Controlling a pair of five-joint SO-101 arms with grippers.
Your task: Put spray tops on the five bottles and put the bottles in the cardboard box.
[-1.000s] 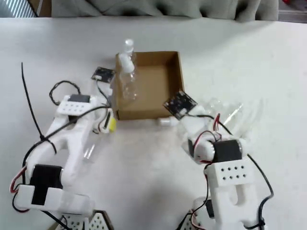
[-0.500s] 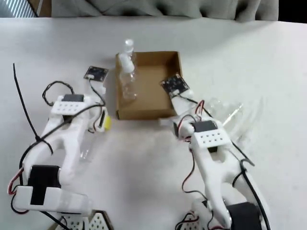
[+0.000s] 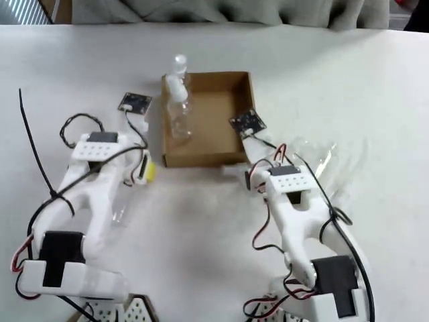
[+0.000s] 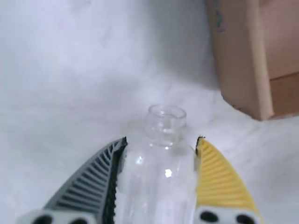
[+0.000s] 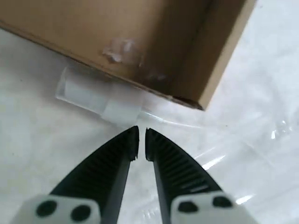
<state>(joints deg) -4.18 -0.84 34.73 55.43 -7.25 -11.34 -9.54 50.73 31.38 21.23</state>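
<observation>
While left jaws pinch a bottle, right jaws pressed together, near box edge.

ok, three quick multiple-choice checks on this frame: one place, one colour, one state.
1. Where is the loose spray top?
A) on the table, beside the outer wall of the cardboard box
B) inside the box
C) balanced on the box's rim

2. The left gripper has fingers that are:
A) both white
B) both red
C) one grey, one yellow

3. The bottle in the left gripper has:
A) a spray top on
B) an open neck, no top
C) a crushed body

Answers:
1 A: it lies on the table by the box wall.
2 C: grey and yellow flank the bottle.
3 B: the bare rim shows.
</observation>
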